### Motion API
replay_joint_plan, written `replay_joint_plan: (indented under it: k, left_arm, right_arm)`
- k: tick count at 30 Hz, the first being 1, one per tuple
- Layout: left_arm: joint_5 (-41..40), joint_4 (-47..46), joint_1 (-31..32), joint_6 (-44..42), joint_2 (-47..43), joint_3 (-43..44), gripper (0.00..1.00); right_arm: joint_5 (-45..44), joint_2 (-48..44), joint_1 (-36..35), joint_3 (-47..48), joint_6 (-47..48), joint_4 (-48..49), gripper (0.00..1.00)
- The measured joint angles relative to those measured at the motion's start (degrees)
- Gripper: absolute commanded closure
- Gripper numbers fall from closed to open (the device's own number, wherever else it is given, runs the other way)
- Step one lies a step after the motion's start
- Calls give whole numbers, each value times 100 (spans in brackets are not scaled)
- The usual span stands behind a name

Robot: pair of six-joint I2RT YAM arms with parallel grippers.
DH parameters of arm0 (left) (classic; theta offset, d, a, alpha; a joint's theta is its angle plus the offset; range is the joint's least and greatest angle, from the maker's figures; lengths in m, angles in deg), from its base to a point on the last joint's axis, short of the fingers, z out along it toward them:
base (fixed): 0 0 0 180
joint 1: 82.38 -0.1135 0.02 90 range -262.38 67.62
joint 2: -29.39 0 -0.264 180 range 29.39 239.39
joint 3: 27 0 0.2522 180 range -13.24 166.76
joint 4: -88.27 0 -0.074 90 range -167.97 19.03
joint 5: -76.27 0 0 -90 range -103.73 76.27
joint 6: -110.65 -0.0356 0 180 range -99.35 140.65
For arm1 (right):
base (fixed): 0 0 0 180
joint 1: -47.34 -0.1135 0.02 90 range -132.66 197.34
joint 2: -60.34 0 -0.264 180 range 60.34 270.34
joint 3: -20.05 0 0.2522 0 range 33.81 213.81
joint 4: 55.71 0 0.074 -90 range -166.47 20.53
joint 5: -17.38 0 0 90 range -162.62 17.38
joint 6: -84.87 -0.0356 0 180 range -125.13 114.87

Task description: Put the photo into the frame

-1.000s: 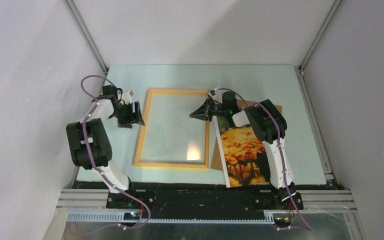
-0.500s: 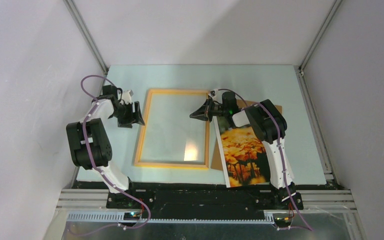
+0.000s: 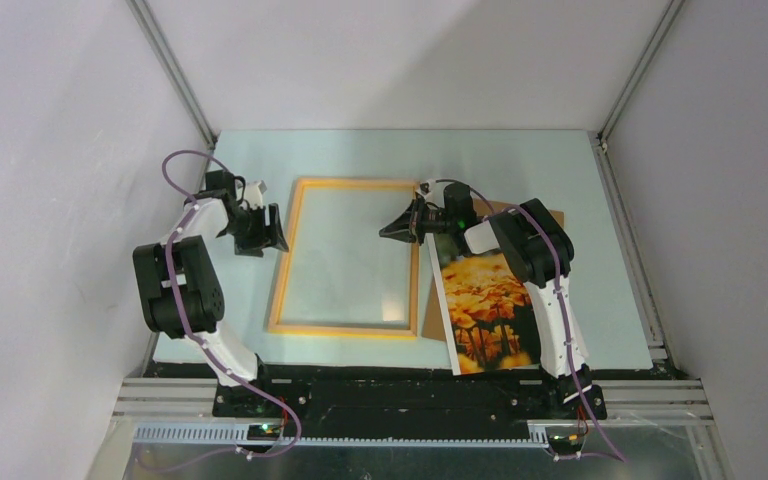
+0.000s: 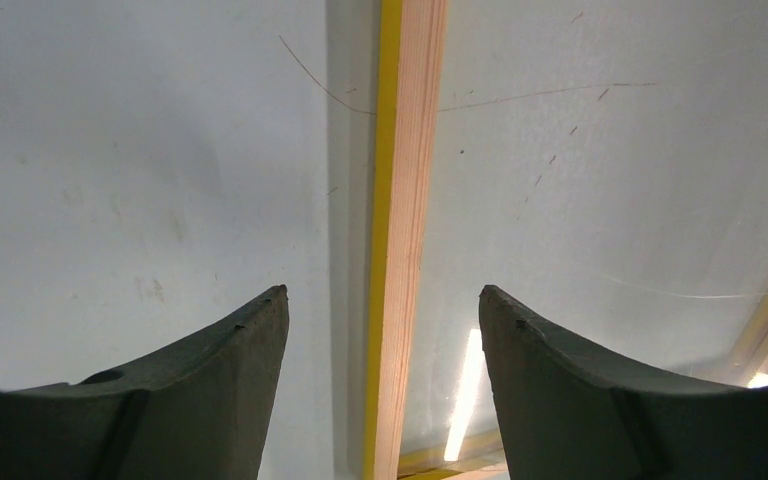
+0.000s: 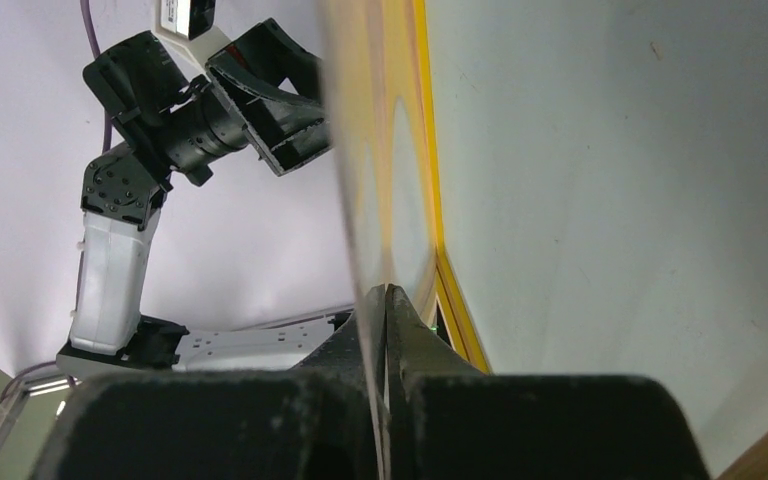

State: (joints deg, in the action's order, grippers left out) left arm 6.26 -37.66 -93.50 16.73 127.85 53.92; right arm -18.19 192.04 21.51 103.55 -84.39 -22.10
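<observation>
At frame (image 3: 350,184) right rail, R fingers (image 5: 415,345) pinch pane (image 5: 380,180) edge; L fingers (image 4: 230,350) spread astride left rail. Photo (image 3: 485,305) lies beside frame on board (image 3: 555,215). Advise: tilt pane slowly, brace frame w/ L.

No legible text, label, brand or number anywhere in view.

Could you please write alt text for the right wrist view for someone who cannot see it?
The right gripper is shut on the edge of a thin clear sheet that runs up the picture. The yellow frame lies beside it on the table; the open left gripper shows beyond.
</observation>
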Motion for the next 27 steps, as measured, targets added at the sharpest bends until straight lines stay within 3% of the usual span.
replay_joint_plan:
  k: [27]
  left_arm:
    - [-37,-22,33,-2,17,-83,25]
  right_arm:
    - [-2,0,2,2,306,-140,100]
